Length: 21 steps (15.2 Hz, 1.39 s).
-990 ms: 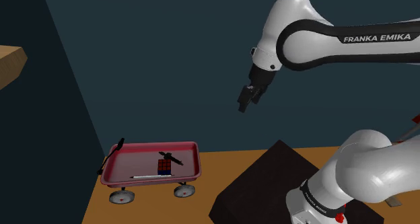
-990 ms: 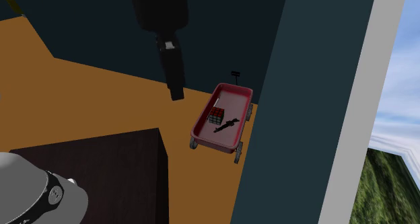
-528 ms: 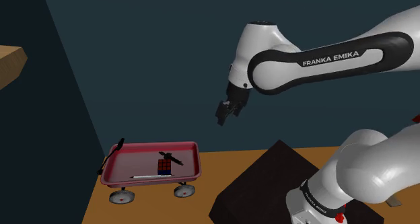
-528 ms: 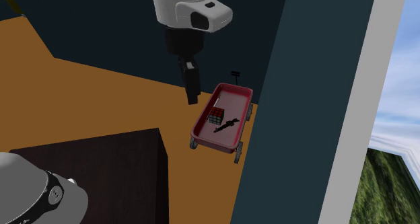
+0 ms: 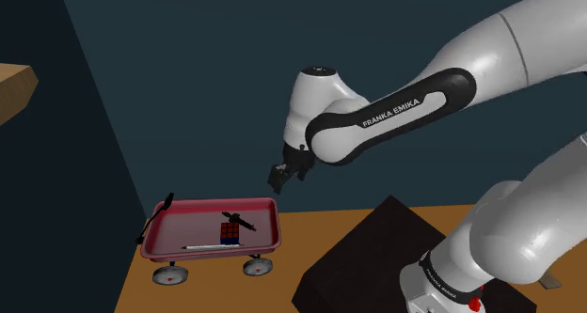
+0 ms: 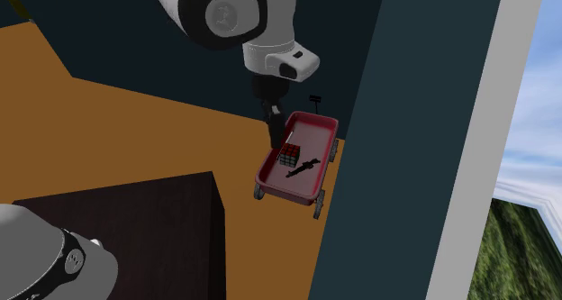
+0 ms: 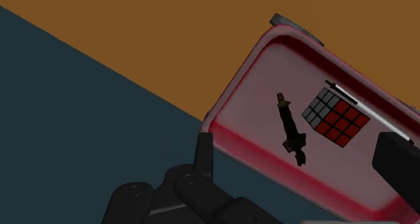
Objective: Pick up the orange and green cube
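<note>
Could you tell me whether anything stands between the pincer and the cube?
Nothing visible does. The open pincer hangs above the open-topped red wagon holding the cube; a dark tool lies close beside the cube, not touching it.

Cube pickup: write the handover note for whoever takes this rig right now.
Hand: open, empty, in the air above the wagon.
Cube: sits inside the red wagon, red and white faces showing, with a dark tool lying right beside it.
Done: hand brought over the wagon; nothing gripped.
Left: lower onto the cube, close on it, lift it out; try not to catch the tool.
</note>
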Motion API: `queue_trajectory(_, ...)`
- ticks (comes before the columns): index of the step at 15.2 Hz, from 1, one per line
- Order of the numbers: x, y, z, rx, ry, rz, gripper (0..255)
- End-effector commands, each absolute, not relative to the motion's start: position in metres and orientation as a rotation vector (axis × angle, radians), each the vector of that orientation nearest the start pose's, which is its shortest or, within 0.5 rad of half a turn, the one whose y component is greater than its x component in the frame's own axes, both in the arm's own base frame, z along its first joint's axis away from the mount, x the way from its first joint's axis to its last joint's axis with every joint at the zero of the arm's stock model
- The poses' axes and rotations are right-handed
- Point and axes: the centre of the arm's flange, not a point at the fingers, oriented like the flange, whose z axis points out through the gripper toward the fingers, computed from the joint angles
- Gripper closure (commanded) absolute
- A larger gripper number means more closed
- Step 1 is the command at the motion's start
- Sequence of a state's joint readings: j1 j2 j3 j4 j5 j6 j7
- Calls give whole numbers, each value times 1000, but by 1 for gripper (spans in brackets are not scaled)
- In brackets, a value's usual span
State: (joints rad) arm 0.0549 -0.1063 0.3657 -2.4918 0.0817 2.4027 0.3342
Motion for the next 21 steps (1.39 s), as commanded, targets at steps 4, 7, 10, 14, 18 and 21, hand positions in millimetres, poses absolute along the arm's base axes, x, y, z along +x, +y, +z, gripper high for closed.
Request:
queue_trajectory(4,446,225,274,-3124,-4,-11,0)
queue_trajectory(7,461,246,245,-3127,15,-13,0)
queue_trajectory(10,477,267,215,-3129,34,-15,0)
queue_trajectory(14,498,295,176,-3132,59,-18,0)
queue_trajectory(18,520,322,136,-3135,85,-21,0)
queue_trajectory(21,523,325,121,-3135,88,-22,0)
